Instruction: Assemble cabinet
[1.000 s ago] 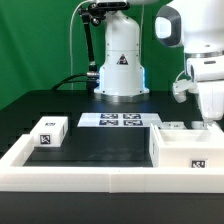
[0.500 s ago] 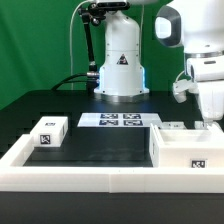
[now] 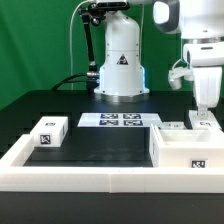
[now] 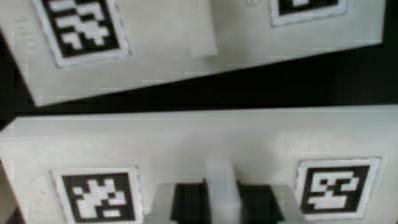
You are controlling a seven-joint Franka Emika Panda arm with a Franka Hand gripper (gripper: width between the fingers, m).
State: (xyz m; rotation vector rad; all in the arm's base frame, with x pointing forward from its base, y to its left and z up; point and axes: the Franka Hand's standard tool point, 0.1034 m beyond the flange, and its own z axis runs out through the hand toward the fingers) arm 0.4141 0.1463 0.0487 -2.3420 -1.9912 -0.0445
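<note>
The cabinet body (image 3: 188, 150), an open white box with a tag on its front, stands at the exterior view's right. Just behind it lie small white blocks with tags (image 3: 176, 126). My gripper (image 3: 205, 112) hangs right over the block (image 3: 204, 124) at the far right. In the wrist view my two dark fingers (image 4: 187, 203) stand close together over a white tagged piece (image 4: 107, 150), with a narrow pale strip between them. They pinch it. Another white tagged block (image 3: 50, 131) lies at the exterior view's left.
The marker board (image 3: 121, 120) lies at the table's back middle. A low white border rail (image 3: 90, 178) runs along the front and up the left side. The robot's white base (image 3: 121, 60) stands on the table, at its back. A second tagged white piece (image 4: 196, 35) lies beyond my fingers.
My arm has risen and shifted a little toward the exterior view's left. The white block under it has risen with it.
</note>
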